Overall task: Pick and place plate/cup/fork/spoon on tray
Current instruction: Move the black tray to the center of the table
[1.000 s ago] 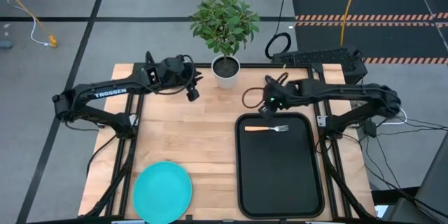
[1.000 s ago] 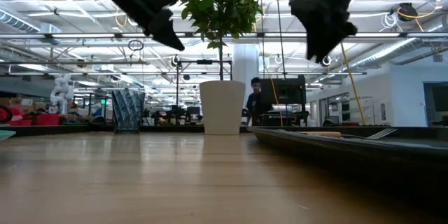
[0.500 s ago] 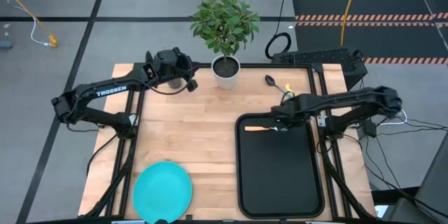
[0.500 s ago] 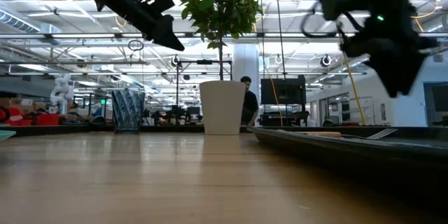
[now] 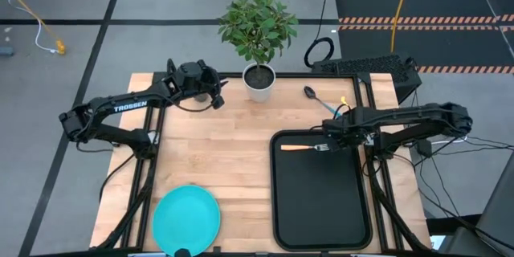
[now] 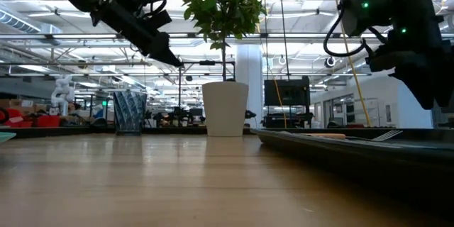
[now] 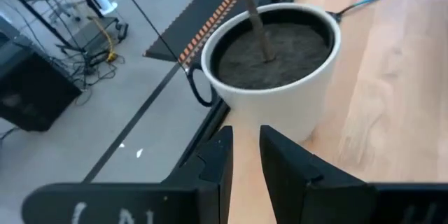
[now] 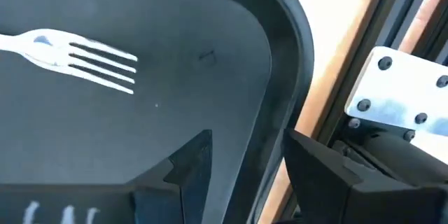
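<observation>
The black tray [image 5: 317, 209] lies at the table's right. The orange-handled fork [image 5: 307, 147] lies across its far end, and its tines show in the right wrist view [image 8: 91, 59]. My right gripper [image 5: 328, 131] hangs open and empty above the tray's far right part [image 8: 248, 147]. The blue-handled spoon [image 5: 320, 99] lies on the wood beyond the tray. The turquoise plate [image 5: 186, 218] lies at the near left. The bluish glass cup [image 6: 130, 111] stands at the far left; the left arm covers it from above. My left gripper [image 5: 217, 99] is raised beside the white pot, with its fingers nearly together and empty [image 7: 246, 136].
A white pot with a green plant [image 5: 259, 80] stands at the far edge between the arms, close in front of my left gripper [image 7: 273, 63]. Bare wood [image 5: 217, 152] lies between the plate, the pot and the tray. Metal frame parts [image 8: 399, 105] flank the tray's right side.
My right gripper has swung from above the spoon toward the table's right and near side, and now hangs over the tray's far end; the spoon shows again. My left gripper has drawn back a little toward the far left.
</observation>
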Robot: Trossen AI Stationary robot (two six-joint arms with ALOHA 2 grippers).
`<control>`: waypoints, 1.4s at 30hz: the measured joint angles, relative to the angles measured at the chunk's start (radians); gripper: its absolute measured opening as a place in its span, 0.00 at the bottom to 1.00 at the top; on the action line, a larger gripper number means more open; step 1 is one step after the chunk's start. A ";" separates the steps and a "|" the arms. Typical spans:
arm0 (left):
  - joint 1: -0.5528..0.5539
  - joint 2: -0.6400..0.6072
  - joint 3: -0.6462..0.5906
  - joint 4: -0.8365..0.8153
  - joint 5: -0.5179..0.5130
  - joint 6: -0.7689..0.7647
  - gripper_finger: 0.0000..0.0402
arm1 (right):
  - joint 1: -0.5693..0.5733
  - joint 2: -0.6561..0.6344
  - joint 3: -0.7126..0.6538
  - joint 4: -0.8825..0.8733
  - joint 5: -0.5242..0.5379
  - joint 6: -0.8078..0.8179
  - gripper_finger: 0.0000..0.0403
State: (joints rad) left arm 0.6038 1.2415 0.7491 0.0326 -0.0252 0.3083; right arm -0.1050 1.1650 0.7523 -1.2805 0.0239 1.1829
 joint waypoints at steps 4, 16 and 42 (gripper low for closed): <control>0.009 0.000 -0.004 0.000 0.000 -0.005 0.19 | 0.000 0.030 -0.004 0.091 0.059 -0.070 0.42; 0.009 0.000 -0.004 -0.001 0.001 -0.022 0.19 | 0.001 0.187 0.093 0.203 0.001 -0.216 0.42; 0.010 0.000 -0.003 0.053 0.002 0.004 0.19 | 0.399 0.295 0.145 0.405 -0.110 0.429 0.42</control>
State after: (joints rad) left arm 0.6140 1.2415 0.7460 0.0860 -0.0236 0.3122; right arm 0.2941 1.4597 0.8970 -0.8760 -0.0864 1.6114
